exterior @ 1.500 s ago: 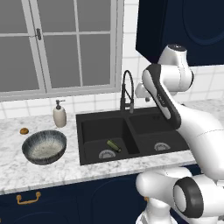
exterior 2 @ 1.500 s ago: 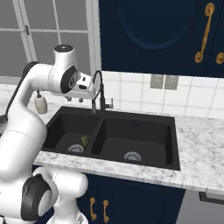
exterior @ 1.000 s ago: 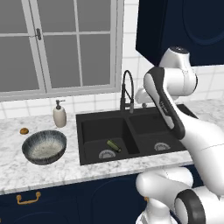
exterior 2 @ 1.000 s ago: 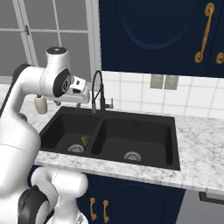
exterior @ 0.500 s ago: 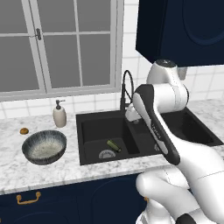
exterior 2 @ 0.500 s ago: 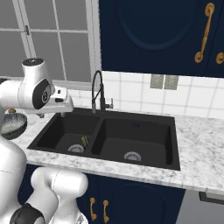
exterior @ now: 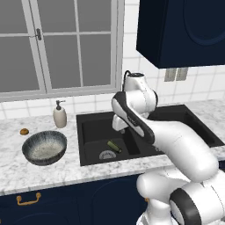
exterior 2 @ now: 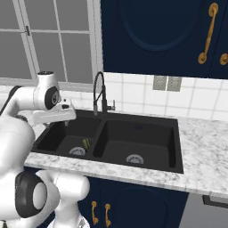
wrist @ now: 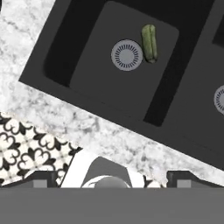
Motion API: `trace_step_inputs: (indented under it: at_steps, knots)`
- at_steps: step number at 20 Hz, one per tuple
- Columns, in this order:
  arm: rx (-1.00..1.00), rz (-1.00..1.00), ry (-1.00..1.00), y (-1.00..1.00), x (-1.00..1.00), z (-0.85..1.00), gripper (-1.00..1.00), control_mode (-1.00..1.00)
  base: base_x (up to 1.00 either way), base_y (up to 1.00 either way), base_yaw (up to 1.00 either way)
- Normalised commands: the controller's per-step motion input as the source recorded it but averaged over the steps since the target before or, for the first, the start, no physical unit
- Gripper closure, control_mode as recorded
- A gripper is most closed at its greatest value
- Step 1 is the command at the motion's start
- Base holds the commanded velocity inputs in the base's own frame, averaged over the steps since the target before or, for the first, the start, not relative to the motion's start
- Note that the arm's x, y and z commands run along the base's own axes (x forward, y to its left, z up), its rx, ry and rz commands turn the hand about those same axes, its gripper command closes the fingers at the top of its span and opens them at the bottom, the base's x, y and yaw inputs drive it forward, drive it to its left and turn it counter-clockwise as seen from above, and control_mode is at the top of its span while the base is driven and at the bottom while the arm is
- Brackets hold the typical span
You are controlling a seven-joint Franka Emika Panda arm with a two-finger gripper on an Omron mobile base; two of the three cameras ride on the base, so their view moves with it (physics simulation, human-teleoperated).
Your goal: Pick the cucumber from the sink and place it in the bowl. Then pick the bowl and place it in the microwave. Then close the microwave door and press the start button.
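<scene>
Pretty much nothing has been ticked off yet: the cucumber is seen lying on the floor of the left basin of the sink, just beside the round drain, near the centre of the left base view and at upper centre of the hand view. The bowl is parked empty on the counter at left, right beside the sink, with a soap bottle and a small brown lump behind it. The gripper is spread wide with nothing in it, and it's held high above the basin, so the grab is judged still to come, then the bowl, microwave, door and button. The surface is speckled white-grey marble over navy cabinets with brass pulls. A window is set at upper left, white tile behind, and a black faucet at the sink's back.
</scene>
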Motion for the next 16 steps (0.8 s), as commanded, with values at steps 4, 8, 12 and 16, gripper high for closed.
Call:
trace_step_inputs:
  at_steps: [4,8,12,16]
  knots:
    - [-0.02,0.05,0.1,0.08,0.75,-0.55,-1.0,-1.0,0.0,0.0,0.0]
    - [-0.02,0.01,0.0,0.02,0.38,-0.51,-1.0,-1.0,0.0,0.0,0.0]
    - [-0.07,-0.01,-0.01,0.19,0.37,-0.57,-1.0,-1.0,0.0,0.0,0.0]
    - [-0.02,-0.01,0.0,0.06,0.46,-0.48,-1.0,-1.0,0.0,0.0,0.0]
